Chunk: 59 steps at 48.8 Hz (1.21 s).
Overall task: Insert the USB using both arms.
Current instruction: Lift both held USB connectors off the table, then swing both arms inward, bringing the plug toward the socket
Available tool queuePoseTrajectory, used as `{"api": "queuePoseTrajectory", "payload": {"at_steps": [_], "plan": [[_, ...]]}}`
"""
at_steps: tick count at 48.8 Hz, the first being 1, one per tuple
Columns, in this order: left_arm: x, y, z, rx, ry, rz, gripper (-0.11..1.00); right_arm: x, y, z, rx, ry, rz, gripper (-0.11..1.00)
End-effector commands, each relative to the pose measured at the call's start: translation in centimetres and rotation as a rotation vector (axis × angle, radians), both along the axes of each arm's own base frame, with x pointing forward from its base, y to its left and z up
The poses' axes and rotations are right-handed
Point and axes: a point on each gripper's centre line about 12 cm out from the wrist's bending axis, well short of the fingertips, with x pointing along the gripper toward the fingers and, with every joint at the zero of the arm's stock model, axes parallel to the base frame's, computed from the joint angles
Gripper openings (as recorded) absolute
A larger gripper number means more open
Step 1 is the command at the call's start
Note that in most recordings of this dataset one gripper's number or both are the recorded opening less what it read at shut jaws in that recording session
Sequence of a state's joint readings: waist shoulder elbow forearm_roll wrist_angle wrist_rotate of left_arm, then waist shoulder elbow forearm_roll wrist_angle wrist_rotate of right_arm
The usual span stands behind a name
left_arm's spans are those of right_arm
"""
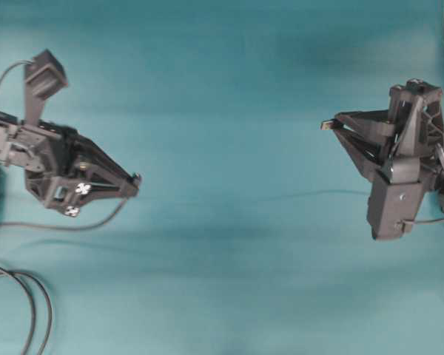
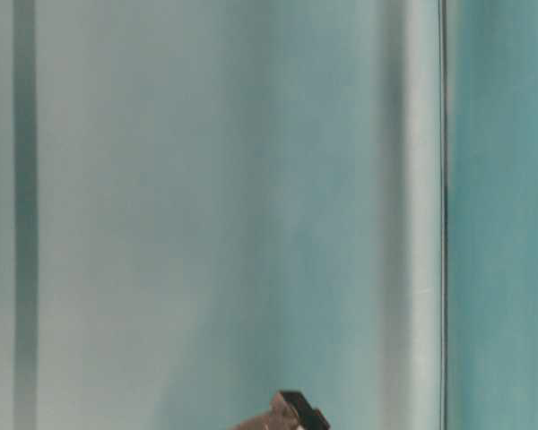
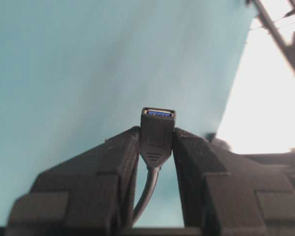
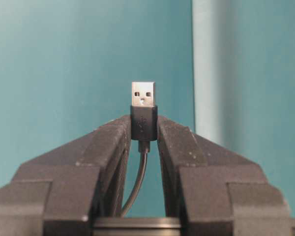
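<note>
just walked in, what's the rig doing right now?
Two-arm USB mating, not yet joined. The right gripper is shut on the USB, silvery tip sticking out past the fingertips. The left gripper is shut on the socket connector, blue insert visible in its opening. In the overhead view the two grippers are far apart over the teal table, tips pointing roughly toward each other.

A: Where is the USB (image 4: pixel 143 105)?
B: Between the right pincer's (image 1: pixel 327 125) tips, its tip jutting past them.
A: And the socket connector (image 3: pixel 157 132)?
B: Between the left pincer's (image 1: pixel 135 181) tips, well apart, its cable trailing back.
</note>
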State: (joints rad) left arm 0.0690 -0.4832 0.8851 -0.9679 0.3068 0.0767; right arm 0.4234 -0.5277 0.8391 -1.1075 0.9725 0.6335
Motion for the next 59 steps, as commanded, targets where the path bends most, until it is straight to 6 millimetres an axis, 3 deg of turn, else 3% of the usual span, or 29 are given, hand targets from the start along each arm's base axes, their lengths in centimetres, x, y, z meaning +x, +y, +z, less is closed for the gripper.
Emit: {"api": "queuePoseTrajectory", "payload": {"at_steps": [1,16,29,34,45,59], "plan": [[1.3,0.2,1.2,-0.095,0.015,-0.011,0.22,0.0,0.0,0.3,-0.011,-0.017,0.012,0.21],[4.5,4.5,0.2,-0.263,0.171,-0.132,0.22,0.1,0.0,-0.1,-0.088,-0.029,0.080,0.21],[6.5,7.9,-0.6,-0.444,-0.029,-0.197,0.22,-0.3,-0.8,-1.3,-0.184,-0.011,0.096,0.21],[7.2,8.5,-0.5,-0.489,-0.118,-0.239,0.22,-0.3,-1.5,-1.5,-0.213,-0.001,0.087,0.21],[8.6,8.6,-1.3,-0.579,-0.137,-0.366,0.22,0.1,-2.3,-0.9,-0.285,-0.023,0.096,0.21],[10.6,10.7,-1.2,-0.605,-0.192,-0.453,0.22,1.5,-2.1,-1.7,-0.322,0.001,0.177,0.21]]}}
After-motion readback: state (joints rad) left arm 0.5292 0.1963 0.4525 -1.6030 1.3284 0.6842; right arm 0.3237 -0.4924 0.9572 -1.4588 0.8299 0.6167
